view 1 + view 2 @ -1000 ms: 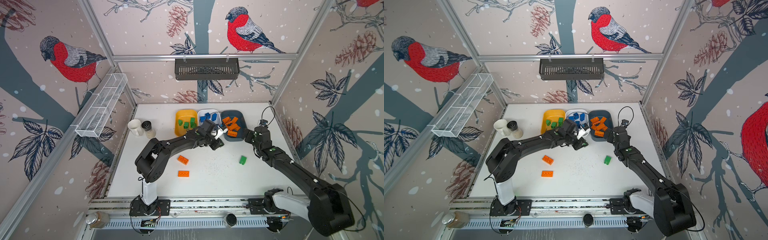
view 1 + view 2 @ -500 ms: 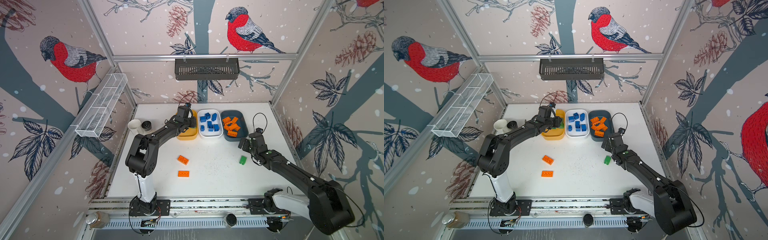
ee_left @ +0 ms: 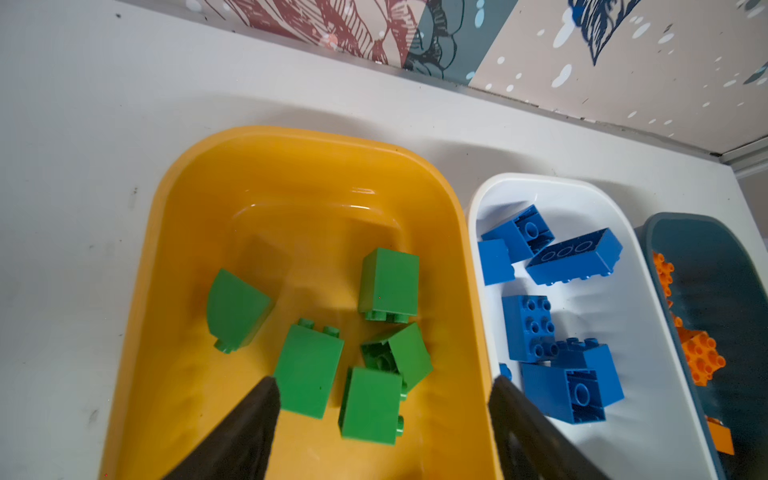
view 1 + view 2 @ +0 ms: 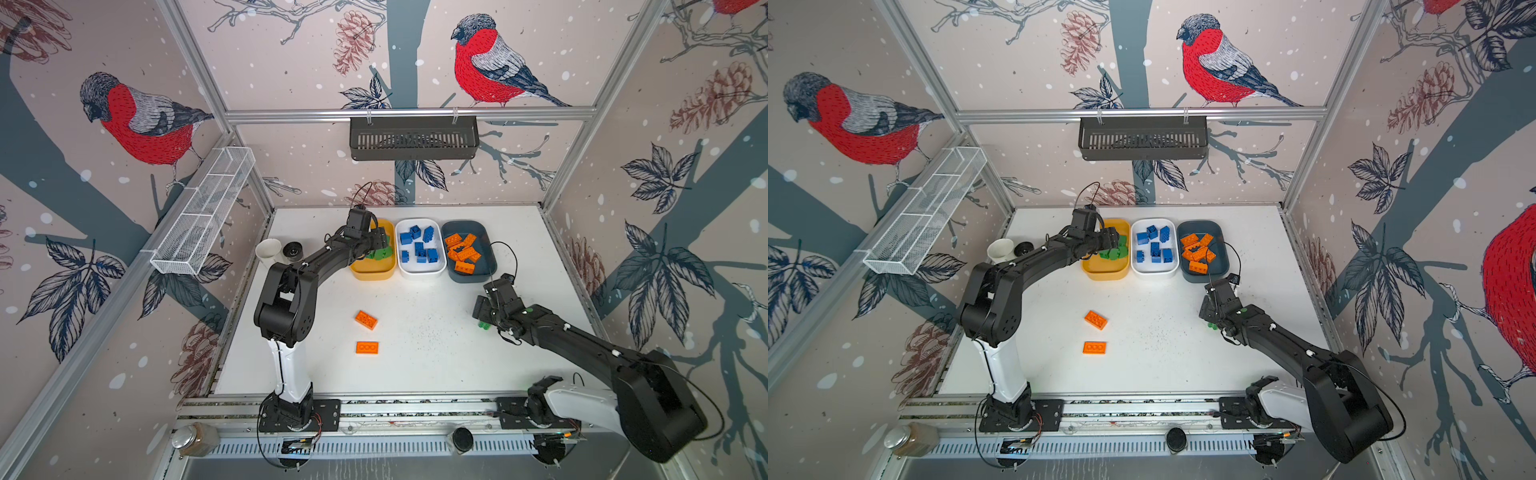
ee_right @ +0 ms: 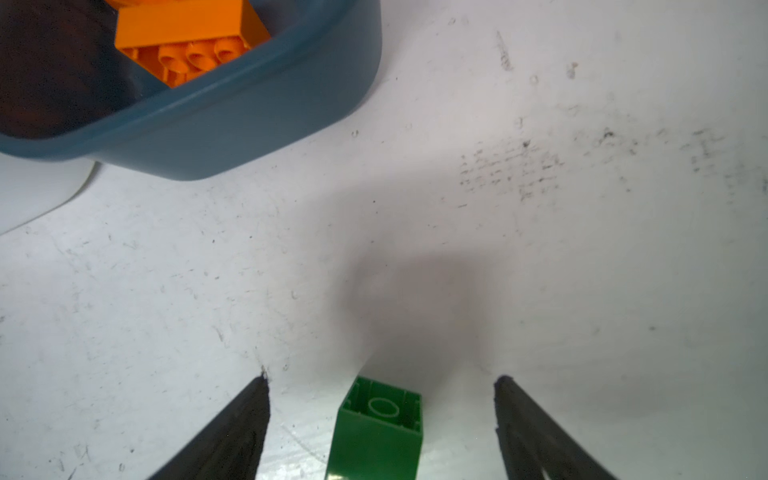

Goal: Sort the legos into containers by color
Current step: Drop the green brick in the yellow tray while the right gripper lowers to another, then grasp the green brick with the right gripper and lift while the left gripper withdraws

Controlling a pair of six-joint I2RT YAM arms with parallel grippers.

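Well, the left arm has swung round since a second ago. Back then it was stretched across the middle toward the white tub. Now the left gripper (image 3: 382, 386) hangs over the yellow tub (image 3: 249, 166), its jaws spread wide and holding nothing. The right gripper (image 5: 382, 378) has left the teal tub's edge and dropped to the white table (image 4: 415, 365). Its jaws stand apart on either side of a lone green brick (image 5: 376, 432), which lies on its side with the hollow underside showing. Neither finger touches it in the right wrist view.

The three tubs sit in a row at the back of the table, just beside one another: yellow on the left, the white tub (image 4: 419, 272) in the middle, teal on the right. Five green bricks (image 3: 388, 282) lie loose in the yellow one, tumbled at odd angles. Blue bricks (image 4: 415, 232) are scattered in the white one, and orange bricks (image 4: 464, 268) are heaped together in the teal one.

Two orange bricks (image 4: 366, 320) lie out on the open table, well apart from the tubs and near each other, on the left arm's side
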